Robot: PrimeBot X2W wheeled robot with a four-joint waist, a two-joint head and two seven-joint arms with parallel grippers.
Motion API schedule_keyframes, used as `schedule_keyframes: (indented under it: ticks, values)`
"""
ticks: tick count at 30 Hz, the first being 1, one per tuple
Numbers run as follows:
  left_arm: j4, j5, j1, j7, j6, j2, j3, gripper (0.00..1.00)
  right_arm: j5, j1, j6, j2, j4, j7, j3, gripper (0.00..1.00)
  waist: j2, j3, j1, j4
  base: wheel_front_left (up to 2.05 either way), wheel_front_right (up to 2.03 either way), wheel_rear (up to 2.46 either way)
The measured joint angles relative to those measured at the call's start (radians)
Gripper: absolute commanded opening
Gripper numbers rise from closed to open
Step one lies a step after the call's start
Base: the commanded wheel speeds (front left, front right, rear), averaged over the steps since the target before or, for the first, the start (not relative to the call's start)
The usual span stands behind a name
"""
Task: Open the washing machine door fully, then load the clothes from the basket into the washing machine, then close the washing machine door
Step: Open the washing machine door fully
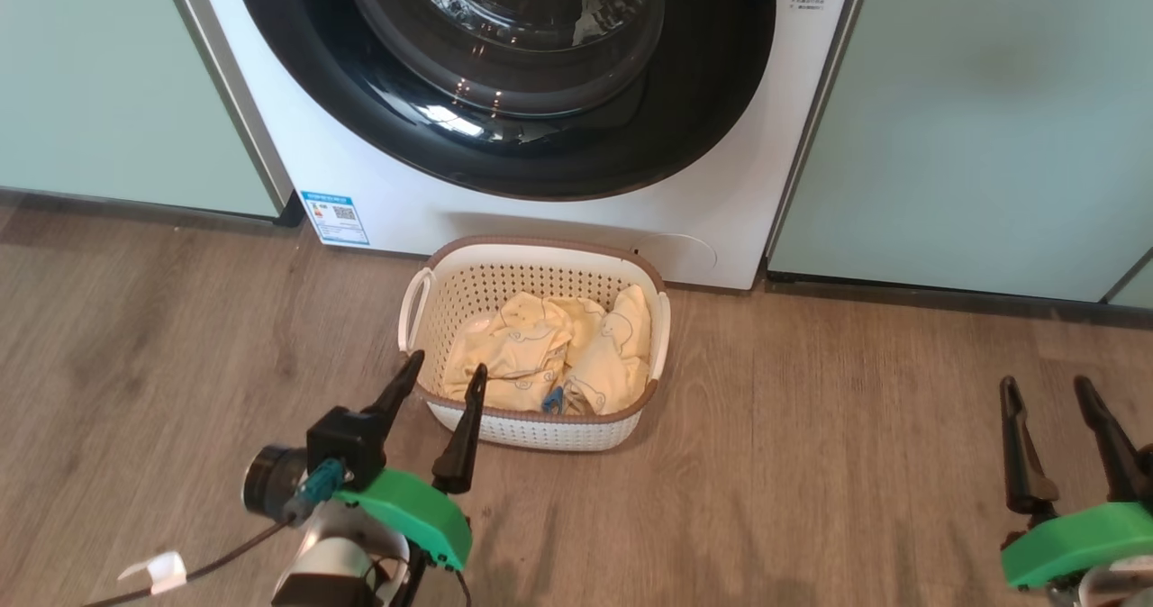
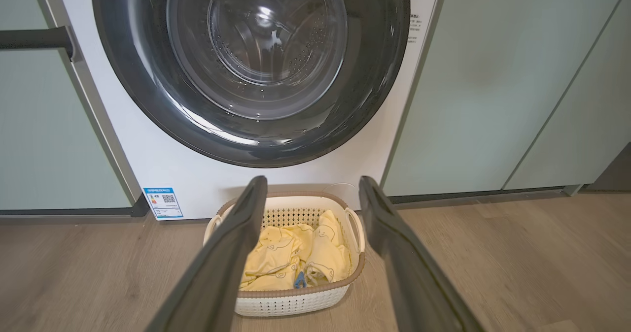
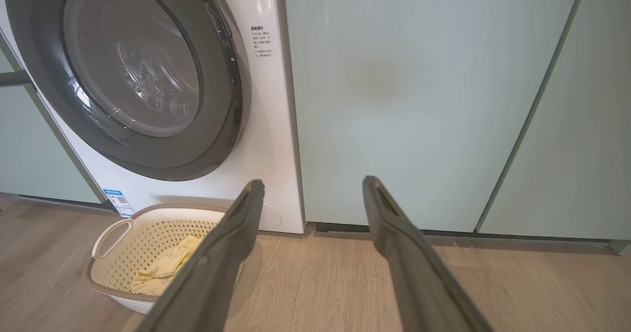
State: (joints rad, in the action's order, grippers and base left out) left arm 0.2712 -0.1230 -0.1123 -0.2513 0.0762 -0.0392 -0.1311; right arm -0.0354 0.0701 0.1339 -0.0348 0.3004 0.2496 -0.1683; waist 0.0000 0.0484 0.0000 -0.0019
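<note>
The washing machine door (image 1: 504,31) is shut, so the clothes (image 1: 540,350) wait heaped in the basket (image 1: 540,247). It sits on the floor (image 1: 811,427) just before the washing machine (image 1: 396,193), handy for loading. The left gripper (image 1: 448,362) hovers at the basket's near rim, the right gripper (image 1: 1044,382) well aside. Both sets of fingers (image 1: 462,431) are spread wide and empty.

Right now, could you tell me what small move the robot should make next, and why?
Probably raise the right gripper toward the right edge of the washing machine door. The door looks shut, the clothes lie in the basket, and both grippers stand open and empty, so opening comes first; that edge lies nearer this gripper than the left gripper.
</note>
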Motion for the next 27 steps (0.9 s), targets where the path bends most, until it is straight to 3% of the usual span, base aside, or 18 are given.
schedule_keyframes:
  ticks: [27]
  values:
    - [0.002, -0.002, -0.001, 0.0, -0.006, 0.0, -0.001, 1.0, -0.002, 0.0, 0.0, 0.0, -0.001, 0.0, -0.007, 1.0, 0.0, 0.006, 0.0, 0.003, 0.01, 0.01, -0.01]
